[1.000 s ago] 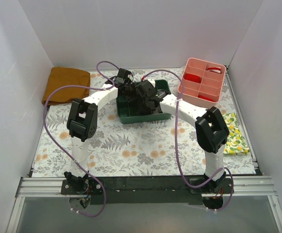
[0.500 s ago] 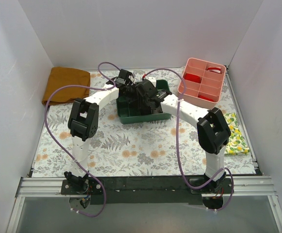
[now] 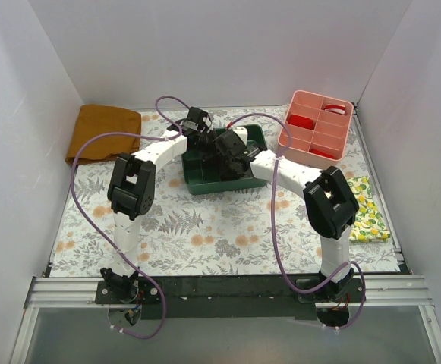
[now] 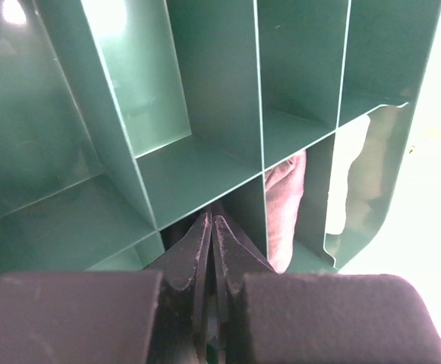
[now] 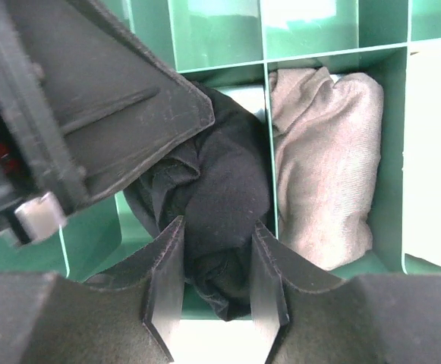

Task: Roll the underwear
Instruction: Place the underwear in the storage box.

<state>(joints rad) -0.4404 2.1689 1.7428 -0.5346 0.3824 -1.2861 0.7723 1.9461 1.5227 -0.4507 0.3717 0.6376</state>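
The underwear [image 5: 228, 189] is a black bundle of fabric standing in a compartment of the green tray [image 5: 311, 38]. My right gripper [image 5: 218, 224] is shut on it, with one finger pressed against each side of the bundle. My left gripper [image 4: 211, 221] is shut with nothing between its tips. It points down at a divider of the green tray [image 4: 205, 159], and its finger [image 5: 114, 91] leans on the top left of the black fabric. In the top view both grippers meet over the green tray [image 3: 256, 135] and hide the underwear.
A pinkish-beige rolled cloth [image 5: 322, 159] fills the compartment right of the underwear. A pink divided tray [image 3: 316, 125] with red items stands at the back right. A mustard-brown cloth [image 3: 104, 133] lies at the back left. A lemon-print cloth [image 3: 366, 208] lies by the right edge.
The right wrist has dropped a little over the green tray. The left wrist has edged slightly towards the back.
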